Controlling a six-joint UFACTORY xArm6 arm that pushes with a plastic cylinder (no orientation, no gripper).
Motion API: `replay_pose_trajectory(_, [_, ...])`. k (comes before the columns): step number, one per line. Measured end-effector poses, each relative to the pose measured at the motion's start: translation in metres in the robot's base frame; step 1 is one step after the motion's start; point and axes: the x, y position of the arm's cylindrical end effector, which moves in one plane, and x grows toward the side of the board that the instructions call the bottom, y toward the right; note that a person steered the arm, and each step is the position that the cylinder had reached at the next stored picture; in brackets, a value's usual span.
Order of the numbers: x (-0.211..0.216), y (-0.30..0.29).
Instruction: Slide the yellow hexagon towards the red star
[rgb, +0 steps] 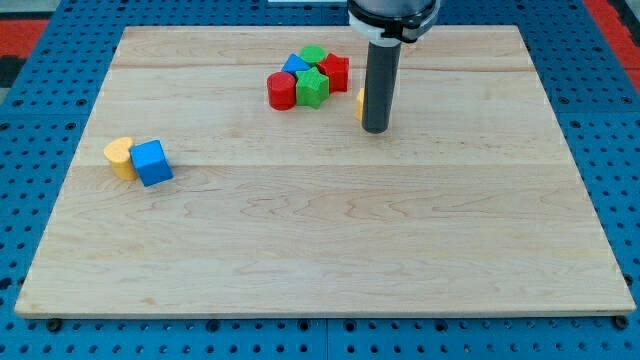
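The yellow hexagon (359, 102) is mostly hidden behind my rod; only a thin yellow sliver shows at the rod's left side. My tip (376, 128) rests on the board just right of and slightly below it, touching or nearly touching. The red star (336, 72) lies a short way up and left of the hexagon, at the right end of a cluster of blocks near the view's top.
The cluster also holds a green star (312, 88), a red cylinder (282, 90), a blue block (296, 65) and a green block (314, 54). A yellow heart (119, 156) and a blue cube (152, 162) touch each other at the left. The wooden board (330, 250) lies on a blue pegboard.
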Motion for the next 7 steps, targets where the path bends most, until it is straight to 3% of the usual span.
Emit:
replay_pose_trajectory(2, [-0.01, 0.009])
replay_pose_trajectory(4, [-0.013, 0.063])
replay_pose_trajectory(7, [-0.027, 0.03])
